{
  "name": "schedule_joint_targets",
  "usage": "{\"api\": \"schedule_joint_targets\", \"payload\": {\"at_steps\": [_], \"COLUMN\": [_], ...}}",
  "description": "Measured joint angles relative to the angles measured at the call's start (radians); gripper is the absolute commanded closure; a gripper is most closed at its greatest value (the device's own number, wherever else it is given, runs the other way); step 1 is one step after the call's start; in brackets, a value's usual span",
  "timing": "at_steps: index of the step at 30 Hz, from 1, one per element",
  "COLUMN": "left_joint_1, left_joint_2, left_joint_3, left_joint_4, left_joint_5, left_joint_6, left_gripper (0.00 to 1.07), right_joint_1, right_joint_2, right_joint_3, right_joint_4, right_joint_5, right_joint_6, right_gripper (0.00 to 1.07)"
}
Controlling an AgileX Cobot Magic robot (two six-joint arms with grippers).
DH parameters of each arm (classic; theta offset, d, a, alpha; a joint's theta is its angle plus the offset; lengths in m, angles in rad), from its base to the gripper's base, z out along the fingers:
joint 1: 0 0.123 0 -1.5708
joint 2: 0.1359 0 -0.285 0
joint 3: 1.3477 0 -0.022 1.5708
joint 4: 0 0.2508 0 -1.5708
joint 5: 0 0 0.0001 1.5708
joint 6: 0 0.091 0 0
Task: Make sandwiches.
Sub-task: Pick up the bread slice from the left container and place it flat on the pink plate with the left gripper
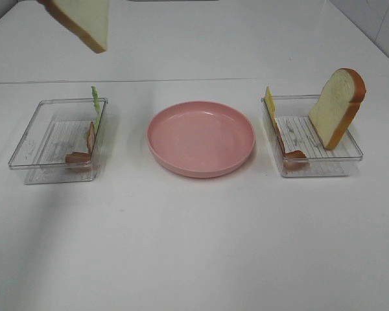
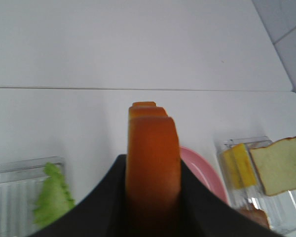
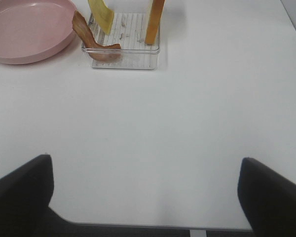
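**First slice aloft, plate waiting**

My left gripper is closed narrow on a bread slice. Its dark fingers press the two faces, and the orange-brown crust edge faces the wrist camera. In the high view the slice hangs well above the table, out past the far side of the left tray. My right gripper stands wide open with nothing between its fingers, over bare table on the near side of the right tray.

The pink plate sits empty between the two trays. The left tray holds a lettuce leaf propped against its plate-side wall, with a bacon strip below it. The right tray holds a cheese slice and another bacon strip along its plate-side wall. A second bread slice stands on edge there.

I judge this to be the opening step: the base slice on its way to the plate. Next I need to bring the left arm across and down over the plate's middle. Then I turn the slice flat and let go low, so it lands inside the rim.
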Motion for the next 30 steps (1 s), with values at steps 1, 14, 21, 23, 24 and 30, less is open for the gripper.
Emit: {"api": "schedule_joint_targets", "payload": {"at_steps": [1,14,21,23,24,30], "left_joint_1": [-0.021,-0.221,-0.278,-0.283,-0.283,-0.283], "left_joint_2": [0.009,0.158,0.280,0.308,0.323,0.381], "left_joint_3": [0.000,0.000,0.000,0.000,0.000,0.000], "left_joint_4": [-0.011,-0.135,-0.262,-0.285,-0.297,-0.327], "left_joint_5": [-0.012,-0.129,-0.220,-0.228,-0.229,-0.231], "left_joint_6": [0.000,0.003,0.003,0.003,0.003,0.003], "left_gripper": [1.03,1.03,1.03,1.03,1.03,1.03], "right_joint_1": [0.000,0.000,0.000,0.000,0.000,0.000], "right_joint_2": [0.000,0.000,0.000,0.000,0.000,0.000], "right_joint_3": [0.000,0.000,0.000,0.000,0.000,0.000], "right_joint_4": [0.000,0.001,0.001,0.001,0.001,0.001], "right_joint_5": [0.000,0.000,0.000,0.000,0.000,0.000], "right_joint_6": [0.000,0.000,0.000,0.000,0.000,0.000], "right_gripper": [0.09,0.09,0.09,0.09,0.09,0.09]}}
